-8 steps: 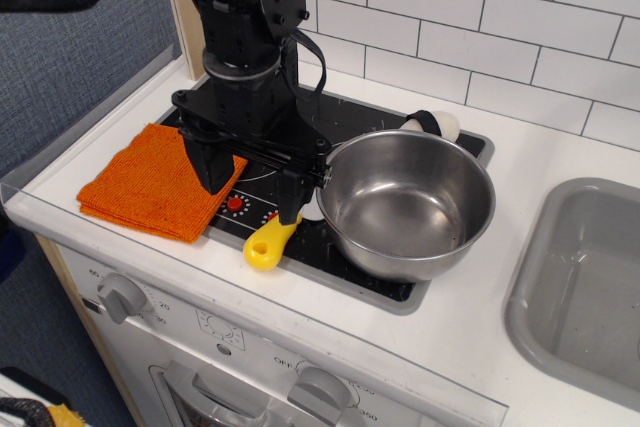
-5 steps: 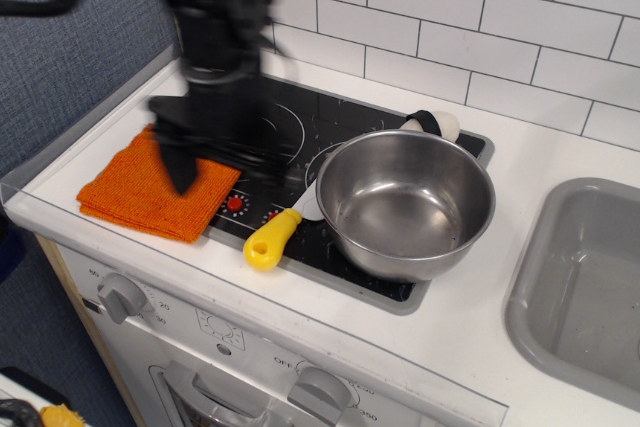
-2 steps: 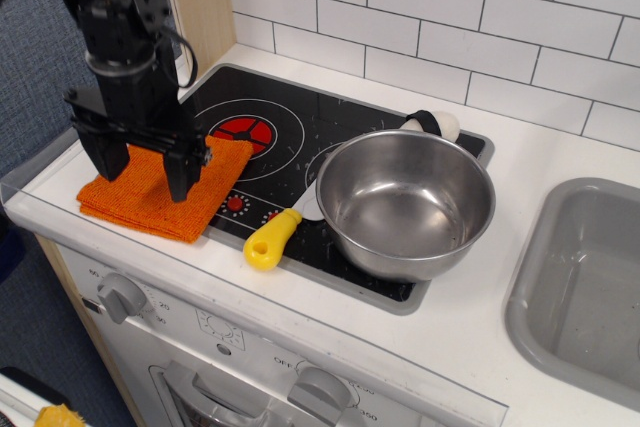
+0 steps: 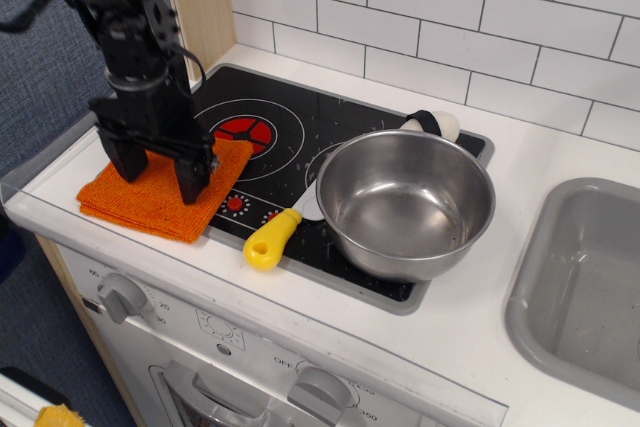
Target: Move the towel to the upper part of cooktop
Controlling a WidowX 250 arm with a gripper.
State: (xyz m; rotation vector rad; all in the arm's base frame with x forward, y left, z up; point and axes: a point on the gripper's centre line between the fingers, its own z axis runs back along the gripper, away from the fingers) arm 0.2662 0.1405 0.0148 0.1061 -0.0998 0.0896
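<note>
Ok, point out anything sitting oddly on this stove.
The towel lies askew, half off the cooktop at its front-left corner, under the open gripper. A yellow-handled utensil is wedged beneath the steel bowl.

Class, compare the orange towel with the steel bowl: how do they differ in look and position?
The towel is flat, orange and knitted; the steel bowl is deep, shiny and round. The towel lies at the cooktop's left edge under the open gripper; the bowl sits on its right side, untouched. Both lie toward the front.
</note>
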